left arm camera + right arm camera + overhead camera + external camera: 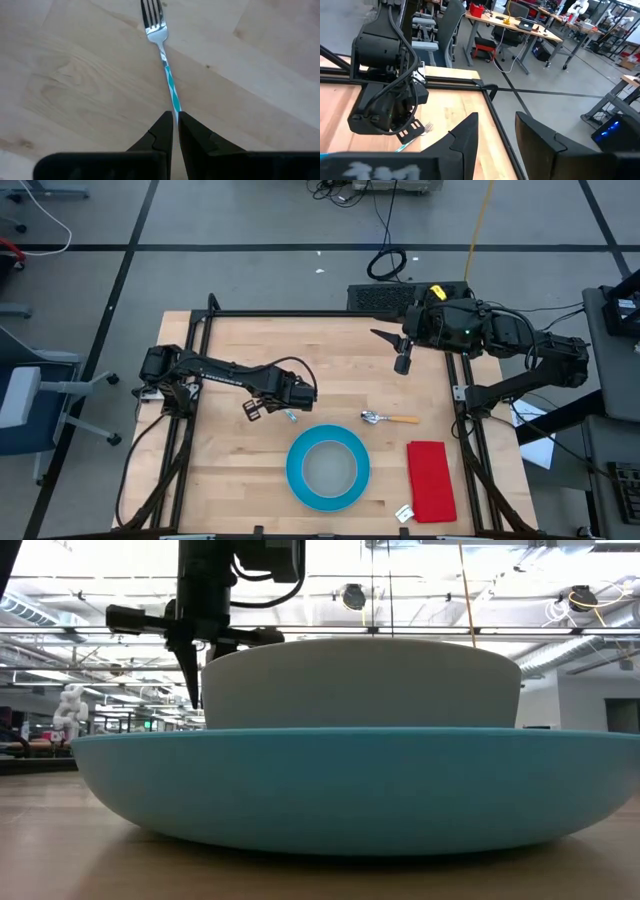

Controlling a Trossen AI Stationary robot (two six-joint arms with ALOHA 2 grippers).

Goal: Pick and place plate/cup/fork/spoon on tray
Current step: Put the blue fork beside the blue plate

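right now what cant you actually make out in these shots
- Fork: its handle end is hidden between the left gripper's closed fingers in the left wrist view.
- Spoon: absent from the low view, where the plate and cup fill the frame and block the table behind.
- Small white object beside the red cloth: too small to identify in the high view.
- No tray shows in any view.
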